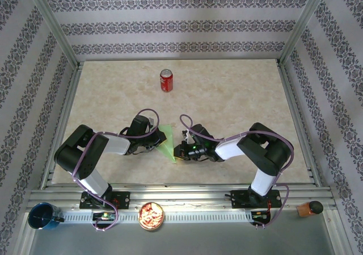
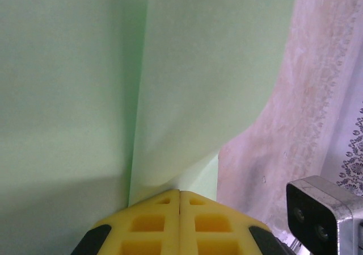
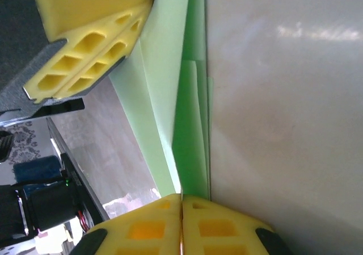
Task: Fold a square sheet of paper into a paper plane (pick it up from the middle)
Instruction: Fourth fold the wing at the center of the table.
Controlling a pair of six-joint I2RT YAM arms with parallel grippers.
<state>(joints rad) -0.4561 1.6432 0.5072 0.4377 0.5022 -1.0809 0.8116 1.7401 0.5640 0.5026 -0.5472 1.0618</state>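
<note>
In mid-frame, paper: the square sheet of paper [image 1: 168,143], part-folded, sat between both arms.
Left gripper [image 2: 180,197]: pinched shut on a paper flap, probably to steady it.
Right gripper [image 3: 181,199]: about to close on the layered edge, seemingly to set the crease.

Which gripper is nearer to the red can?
Left. The left gripper is on the near side of the red can, almost in line; the right gripper is farther off, to the right.
</note>
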